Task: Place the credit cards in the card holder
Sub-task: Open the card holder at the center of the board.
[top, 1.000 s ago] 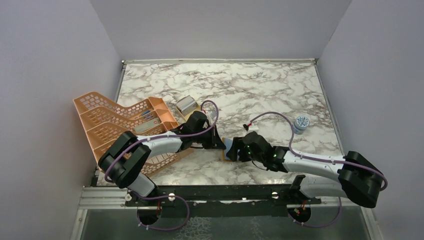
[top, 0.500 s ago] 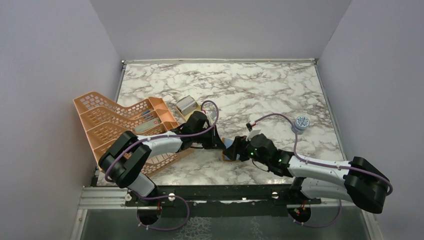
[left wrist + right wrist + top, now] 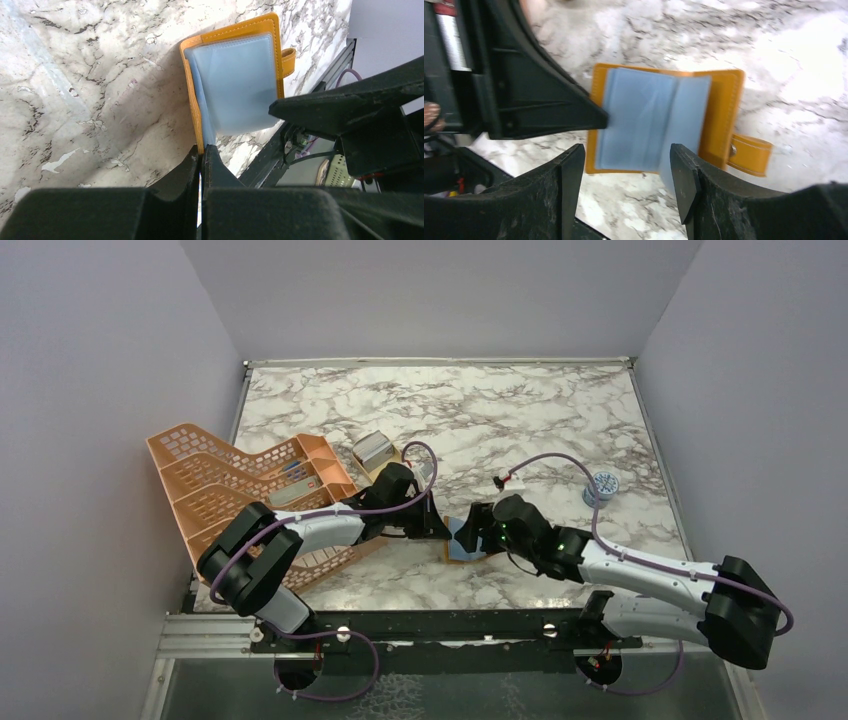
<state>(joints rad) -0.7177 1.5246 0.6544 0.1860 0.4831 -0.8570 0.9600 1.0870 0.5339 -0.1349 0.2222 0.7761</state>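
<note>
The card holder, a mustard-orange wallet, lies open on the marble with its pale blue pockets facing up and its snap tab sticking out. My left gripper is shut on the wallet's edge. My right gripper hovers open just over the wallet, with nothing between its fingers. One loose blue leaf stands right beside its right finger. A pale grey rectangular stack, seemingly the credit cards, rests on a tan dish behind the left arm.
A big peach lattice rack lies at the left, under the left arm. A small round blue-and-white tin sits at the right. The black front rail runs along the near table edge. Grey walls close in three sides.
The right arm's gripper rose a little over the wallet, whose blue inside now shows more. The left arm stayed put, still gripping.
</note>
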